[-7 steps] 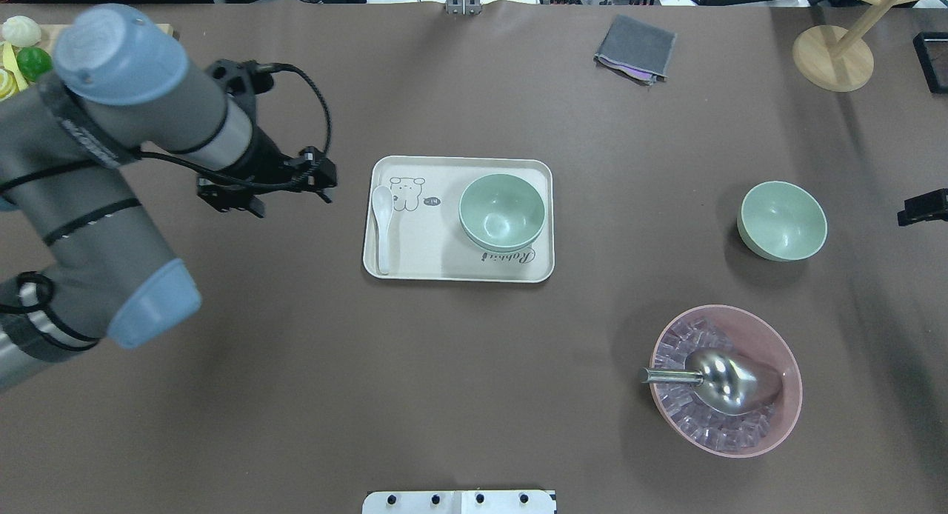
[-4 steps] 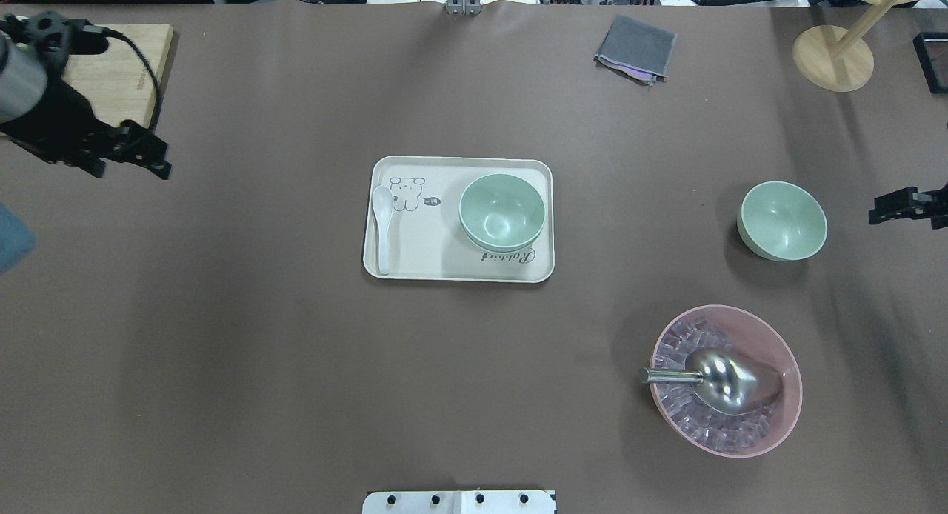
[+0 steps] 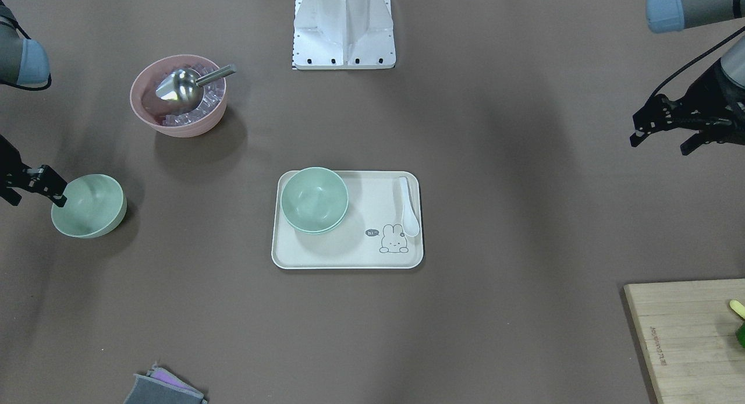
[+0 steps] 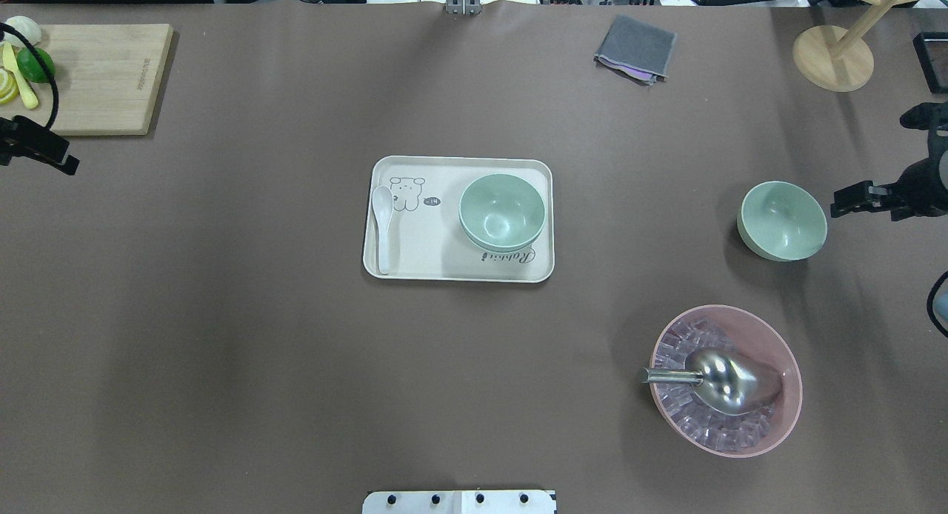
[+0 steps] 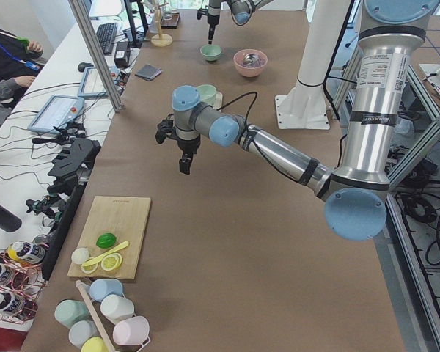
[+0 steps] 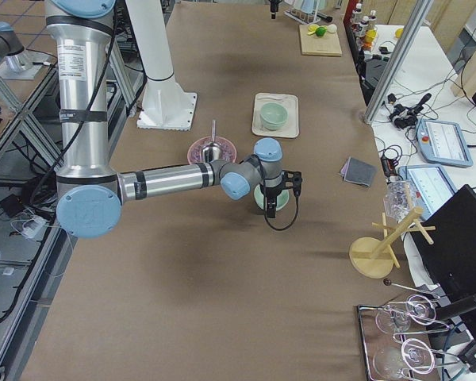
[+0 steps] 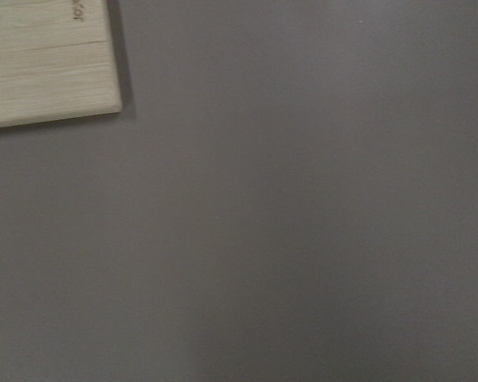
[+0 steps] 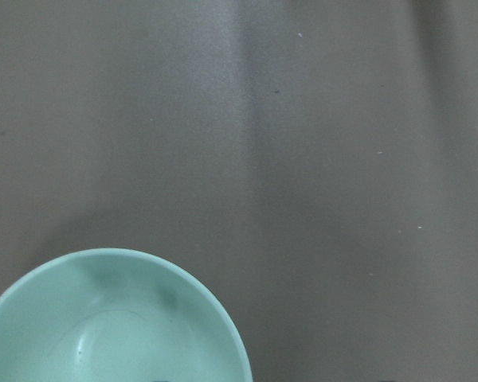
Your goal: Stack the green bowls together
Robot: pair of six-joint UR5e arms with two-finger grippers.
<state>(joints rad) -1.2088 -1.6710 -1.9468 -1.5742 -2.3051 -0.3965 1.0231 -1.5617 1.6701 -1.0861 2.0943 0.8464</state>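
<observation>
Hovering beside lone green bowl (image 4: pixel 782 220), right jaws seemingly spread, empty, left jaws spread, empty

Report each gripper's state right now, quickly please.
Left gripper: open, holding nothing.
Right gripper: close beside the green bowl that stands off the tray; open.

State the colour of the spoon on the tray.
White. The spoon shows best in the overhead exterior view.
</observation>
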